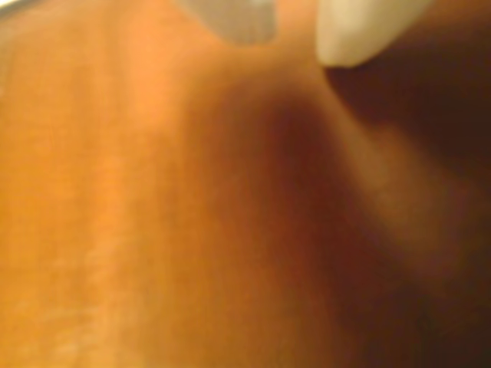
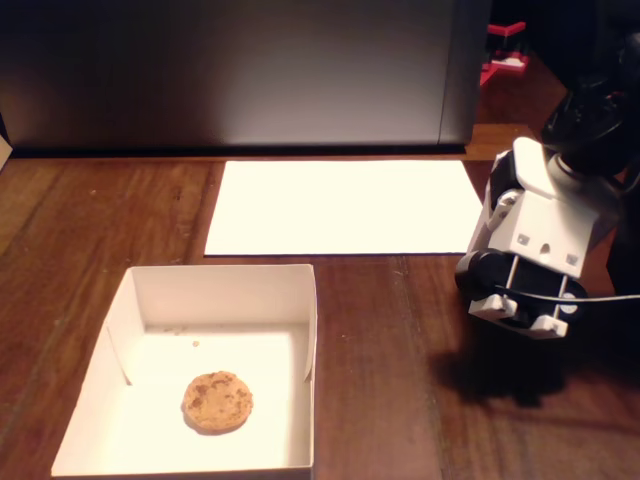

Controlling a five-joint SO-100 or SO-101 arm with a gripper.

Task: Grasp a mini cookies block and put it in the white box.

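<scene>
cookie (image 2: 217, 401) lying flat inside white box (image 2: 222, 283), front-centre | gripper (image 1: 295, 42) well right of box, low over wood table (image 2: 380, 340), fingertips blurred, grip state unclear | holds nothing visible

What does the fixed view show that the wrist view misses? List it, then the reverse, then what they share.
Only the fixed view shows the mini cookies block lying inside the white box, toward its near side, a flat white paper sheet behind the box, the arm's white body at the right, and a grey panel at the back. Only the wrist view shows the hand's two pale fingertips up close, blurred, with nothing between them. Both show the brown wooden table.
</scene>
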